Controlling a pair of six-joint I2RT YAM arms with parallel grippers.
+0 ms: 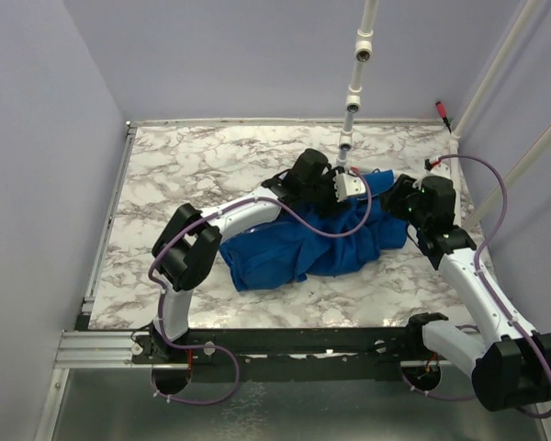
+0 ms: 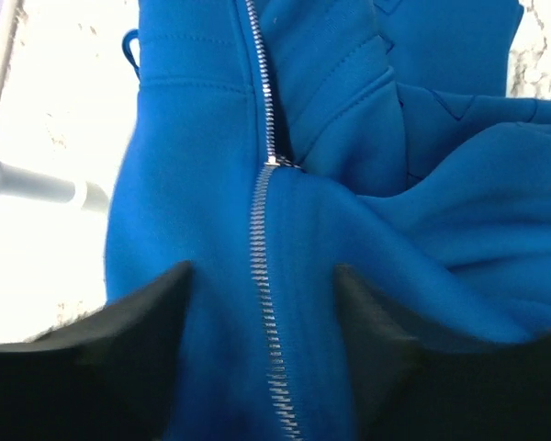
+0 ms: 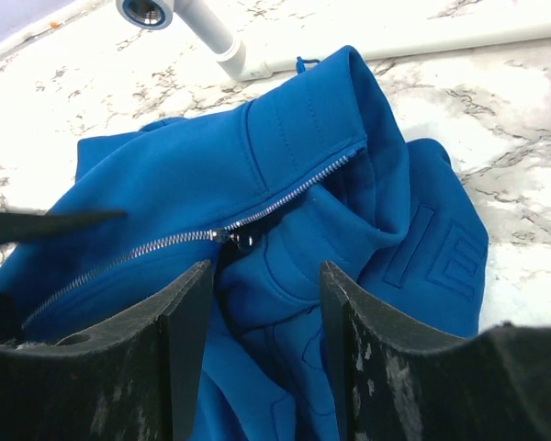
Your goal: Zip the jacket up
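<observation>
Jacket [image 1: 303, 248], zip [image 2: 262, 239] part-closed. Left pincer [image 2: 262, 274], right pincer [image 3: 264, 271]: apart, holding nothing. Risk: closing on loose fabric, missing slider [image 3: 243, 241], teeth jam.

**Top view:** the left white-and-black arm [image 1: 246, 216] covers part of the crumpled royal-blue fabric jacket [image 1: 285, 255], and the zipper is too small to discern.
**Left wrist view:** the silver-toothed zipper [image 2: 260, 230] is cut off at the top and bottom edges.
**Right wrist view:** the embossed lettering [image 3: 455, 257] is partly lost in folds and unreadable.

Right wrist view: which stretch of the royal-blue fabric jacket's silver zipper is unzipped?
The stretch running from the metal slider up to the collar: its teeth are parted. The other stretch is meshed shut.
</observation>
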